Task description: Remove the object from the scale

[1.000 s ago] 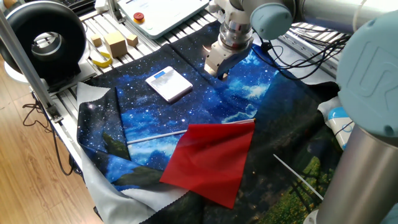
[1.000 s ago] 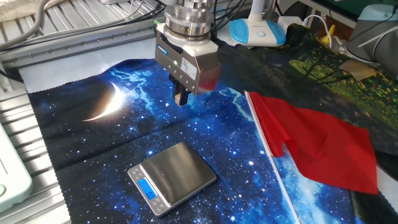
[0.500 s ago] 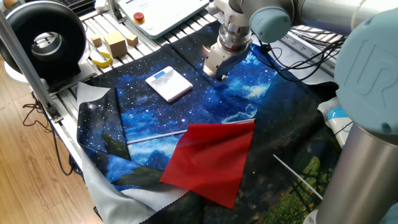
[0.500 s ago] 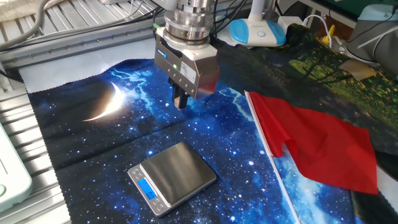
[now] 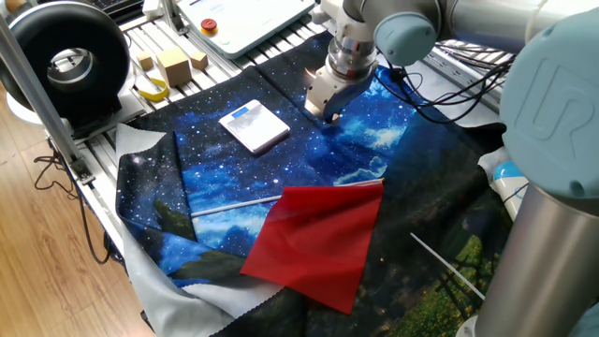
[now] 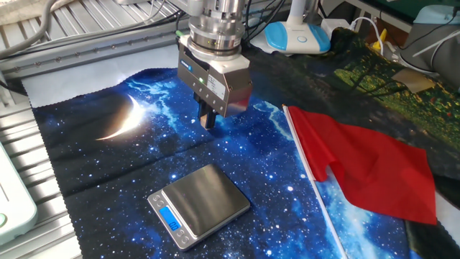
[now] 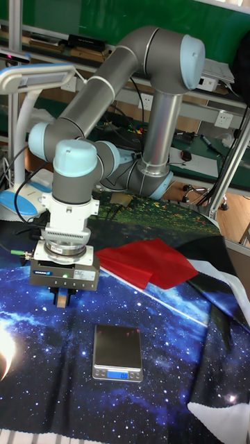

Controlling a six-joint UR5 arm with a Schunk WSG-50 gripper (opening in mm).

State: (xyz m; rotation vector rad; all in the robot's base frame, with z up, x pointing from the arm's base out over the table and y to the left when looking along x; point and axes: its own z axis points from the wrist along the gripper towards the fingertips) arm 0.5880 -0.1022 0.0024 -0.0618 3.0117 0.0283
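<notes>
You are holding the gripper (image 7: 62,300) low over the starry blue cloth (image 6: 108,165), with its fingers pointing straight down. In the tall view it is hanging to the left of the scale (image 7: 118,347) and farther back, well clear of the plate. The fingers are drawn close together, and in that view a small tan piece is showing between the tips. I am reading that as the cube (image 7: 62,298), pinched on two opposite faces. In the other two views the fingertips are too dark and small to confirm it.

The plate of the scale is lying bare in both views that show it from above, so the lift-off is looking done and only the set-down is remaining.

The cube is looking light, stiff and smooth-sided, so it is not going to crush, but it could twist or pop out if the grip is sitting off-centre. Flat faces, squarely in the middle, are the place to be holding it. The cloth below is wrinkling in places, so a tiny cube could tip or roll. The red sheet (image 6: 366,173) is lying off to the right, well apart.
</notes>
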